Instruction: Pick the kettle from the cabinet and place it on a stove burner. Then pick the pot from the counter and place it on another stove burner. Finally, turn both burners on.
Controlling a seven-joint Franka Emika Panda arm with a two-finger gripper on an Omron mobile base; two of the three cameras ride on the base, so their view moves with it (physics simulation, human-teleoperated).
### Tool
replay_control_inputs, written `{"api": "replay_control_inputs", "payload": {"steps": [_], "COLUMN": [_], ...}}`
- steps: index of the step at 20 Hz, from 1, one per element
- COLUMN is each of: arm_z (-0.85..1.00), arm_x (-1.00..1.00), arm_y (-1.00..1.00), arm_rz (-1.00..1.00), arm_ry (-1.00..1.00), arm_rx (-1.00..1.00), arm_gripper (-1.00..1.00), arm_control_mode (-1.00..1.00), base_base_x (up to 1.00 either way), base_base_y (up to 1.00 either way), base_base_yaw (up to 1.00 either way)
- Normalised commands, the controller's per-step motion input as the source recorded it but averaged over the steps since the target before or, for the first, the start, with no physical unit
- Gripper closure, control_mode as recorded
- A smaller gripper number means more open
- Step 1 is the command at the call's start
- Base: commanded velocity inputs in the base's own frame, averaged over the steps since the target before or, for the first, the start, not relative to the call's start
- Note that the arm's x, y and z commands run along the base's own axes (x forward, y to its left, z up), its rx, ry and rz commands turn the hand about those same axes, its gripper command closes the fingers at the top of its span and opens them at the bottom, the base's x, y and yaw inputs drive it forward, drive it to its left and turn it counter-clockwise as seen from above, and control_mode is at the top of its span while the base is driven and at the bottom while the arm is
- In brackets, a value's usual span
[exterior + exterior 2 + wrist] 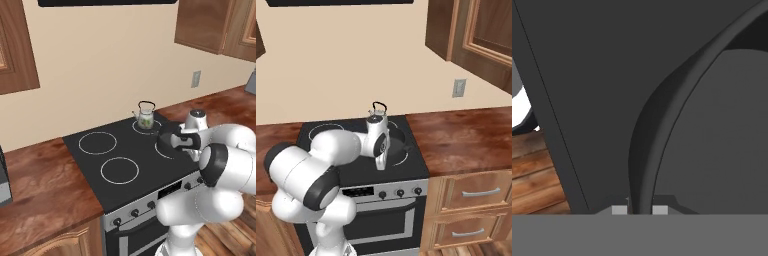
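Hand view shows the gripper (640, 210) clamped narrowly on the pot (722, 130) rim at bottom centre of frame.

A glossy white arm (220, 180) of thick rounded segments is seen, joined by dark charcoal bands at the joints. A bulbous white shoulder housing (311, 200) sits over a narrower white column. The slim white wrist section (377, 140) is capped by a small grey disc.
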Motion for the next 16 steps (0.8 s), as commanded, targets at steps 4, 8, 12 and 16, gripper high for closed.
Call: {"api": "replay_control_inputs", "payload": {"steps": [4, 8, 12, 16], "arm_z": [-0.07, 0.00, 0.00, 0.00], "arm_x": [0.06, 0.01, 0.00, 0.01], "arm_y": [-0.06, 0.00, 0.00, 0.01], "arm_rz": [0.00, 0.00, 0.03, 0.05], "arm_ry": [0.00, 0.00, 0.00, 0.00], "arm_rx": [0.00, 0.00, 0.00, 0.00], "arm_gripper": [1.00, 1.00, 1.00, -1.00], "arm_control_mode": [-1.00, -1.00, -1.00, -1.00], "base_base_x": [0.00, 0.00, 0.00, 0.00], "base_base_y": [0.00, 0.00, 0.00, 0.00], "base_base_yaw": [0.00, 0.00, 0.00, 0.00]}}
